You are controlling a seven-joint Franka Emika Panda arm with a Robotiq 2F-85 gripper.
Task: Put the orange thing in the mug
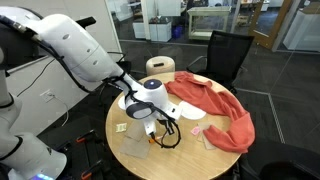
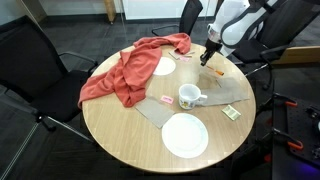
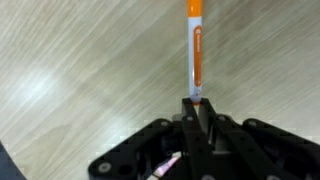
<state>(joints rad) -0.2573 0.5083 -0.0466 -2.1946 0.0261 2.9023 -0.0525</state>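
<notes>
A round table of pale wood (image 2: 115,135) is standing on dark grey carpet in an office room. Black swivel chairs (image 2: 25,55) are drawn up around it, and glass partitions (image 1: 225,18) are running along the far side in an exterior view.

I am reaching over the far right part of the table with my black gripper (image 3: 195,104), whose fingers are clenching one end of the thin orange-and-white pen (image 3: 196,50). In the wrist view the pen is pointing straight away from my fingertips, orange cap farthest out, over bare wood grain. I cannot tell whether it is touching the wood.

The small white mug with a handle (image 2: 190,97) is sitting upright, nearer the middle of the table and well apart from the pen, with its handle pointing right. Bare wood and part of a grey patch are showing between pen and mug.

A large red-orange cloth (image 2: 125,75) is lying crumpled across the far left of the table, partly covering a flat white disc (image 2: 165,67). A round white plate (image 2: 185,136) is resting at the near edge, just in front of the mug. A grey mat (image 2: 155,110) is lying just left of the mug, and another grey patch (image 2: 228,93) is lying to its right.
</notes>
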